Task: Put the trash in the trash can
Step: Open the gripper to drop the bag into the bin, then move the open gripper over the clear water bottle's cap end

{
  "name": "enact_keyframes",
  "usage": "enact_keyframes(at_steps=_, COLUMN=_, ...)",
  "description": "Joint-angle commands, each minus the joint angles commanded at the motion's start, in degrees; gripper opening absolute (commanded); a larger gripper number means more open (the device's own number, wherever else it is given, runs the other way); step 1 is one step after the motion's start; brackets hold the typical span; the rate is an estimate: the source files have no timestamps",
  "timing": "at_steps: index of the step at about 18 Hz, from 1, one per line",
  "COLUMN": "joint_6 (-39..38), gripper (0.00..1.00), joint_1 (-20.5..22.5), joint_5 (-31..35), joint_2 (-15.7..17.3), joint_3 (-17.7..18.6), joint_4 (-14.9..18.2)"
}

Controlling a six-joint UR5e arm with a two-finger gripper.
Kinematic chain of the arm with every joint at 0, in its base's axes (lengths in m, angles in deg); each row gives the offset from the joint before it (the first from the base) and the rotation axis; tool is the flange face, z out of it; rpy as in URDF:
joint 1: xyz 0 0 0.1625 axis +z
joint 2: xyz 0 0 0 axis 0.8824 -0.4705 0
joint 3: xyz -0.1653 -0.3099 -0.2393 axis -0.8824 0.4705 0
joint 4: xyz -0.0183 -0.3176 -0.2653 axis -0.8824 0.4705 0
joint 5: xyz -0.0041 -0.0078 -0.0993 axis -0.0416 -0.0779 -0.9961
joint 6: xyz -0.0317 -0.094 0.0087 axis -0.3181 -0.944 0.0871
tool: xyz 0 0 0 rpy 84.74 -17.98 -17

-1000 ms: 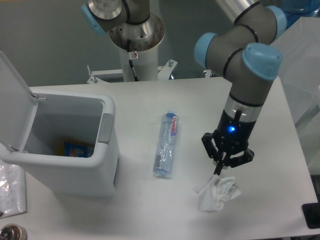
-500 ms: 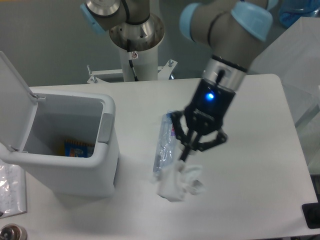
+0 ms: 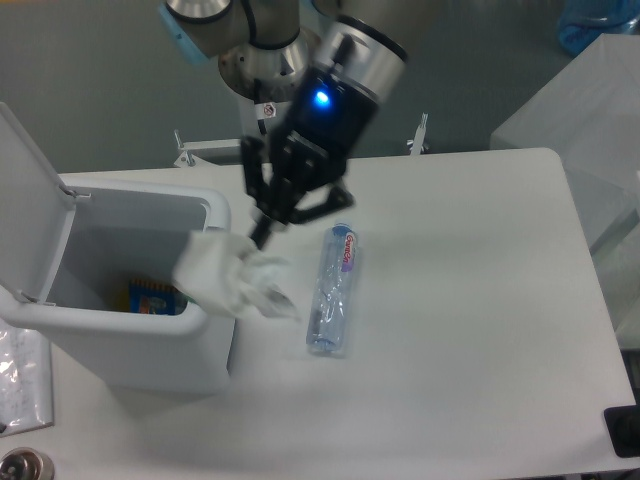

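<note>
My gripper (image 3: 262, 232) is shut on the crumpled white tissue, which hangs blurred below the fingers over the right rim of the trash can (image 3: 215, 330). The can is a boxy white bin at the left with its lid (image 3: 25, 200) flipped open and a grey panel (image 3: 211, 255) on its rim. The slim clear bottle (image 3: 332, 290) with red-pink label lies flat on the table just right of the gripper.
A blue and orange item (image 3: 155, 297) lies inside the bin. A clear plastic bag (image 3: 22, 375) and a round metal object (image 3: 20, 467) sit at the lower left. A black object (image 3: 625, 432) is at the table's lower right corner.
The gripper has carried the tissue up and left, from the table's lower right, past the bottle, to the bin's right rim. The bottle has not moved.
</note>
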Motion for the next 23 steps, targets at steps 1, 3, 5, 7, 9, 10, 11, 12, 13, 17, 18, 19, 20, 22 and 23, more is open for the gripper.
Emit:
enact_keyframes(at_steps=1, joint_6=0.0, gripper=0.00, joint_1=-1.1, joint_5=0.0, joint_2=-0.1, joint_3=0.2, joint_4=0.0)
enact_keyframes(at_steps=3, joint_6=0.0, gripper=0.05, joint_1=-2.3, joint_5=-0.2, joint_2=-0.1, joint_3=1.1, joint_4=0.0)
enact_keyframes(at_steps=5, joint_6=0.4, gripper=0.11, joint_1=-2.6, joint_5=-0.3, joint_2=0.2, joint_3=2.4, joint_4=0.0)
enact_keyframes(at_steps=7, joint_6=0.8, gripper=0.29, joint_1=-3.2, joint_5=-0.3, joint_2=0.1, joint_3=3.3, joint_4=0.0)
enact_keyframes(at_steps=9, joint_6=0.8, gripper=0.71, joint_1=-3.4, joint_5=-0.2, joint_2=0.1, joint_3=3.3, joint_4=-0.1)
enact_keyframes(at_steps=10, joint_6=0.5, gripper=0.88, joint_1=-3.4, joint_5=-0.2, joint_2=0.1, joint_3=3.3, joint_4=0.0)
enact_keyframes(at_steps=11, joint_6=0.2, gripper=1.00, joint_1=-3.4, joint_5=0.1, joint_2=0.1, joint_3=3.3, joint_4=0.1)
enact_keyframes(at_steps=12, joint_6=-0.1, gripper=1.00, joint_1=-3.2, joint_5=0.1, joint_2=0.2, joint_3=3.5, joint_4=0.4)
enact_keyframes(at_steps=13, joint_6=-0.3, gripper=1.00, joint_1=-3.0, joint_5=0.2, joint_2=0.2, joint_3=3.8, joint_4=0.6)
enact_keyframes(at_steps=17, joint_6=-0.5, gripper=1.00, joint_1=-2.0, joint_5=0.4, joint_2=0.1, joint_3=4.3, joint_4=0.5)
enact_keyframes(at_steps=18, joint_6=-0.5, gripper=1.00, joint_1=-0.9, joint_5=0.2, joint_2=0.0, joint_3=4.2, joint_4=0.5)
enact_keyframes(at_steps=19, joint_6=-0.4, gripper=1.00, joint_1=0.2, joint_5=-0.1, joint_2=-0.2, joint_3=4.2, joint_4=0.5)
enact_keyframes(at_steps=20, joint_6=-0.4, gripper=1.00, joint_1=1.4, joint_5=-0.1, joint_2=-0.4, joint_3=4.1, joint_4=0.4)
enact_keyframes(at_steps=22, joint_6=-0.3, gripper=1.00, joint_1=3.3, joint_5=-0.1, joint_2=-1.9, joint_3=3.4, joint_4=0.1)
enact_keyframes(at_steps=23, joint_6=-0.4, gripper=1.00, joint_1=4.3, joint_5=-0.1, joint_2=-3.2, joint_3=3.1, joint_4=0.1)
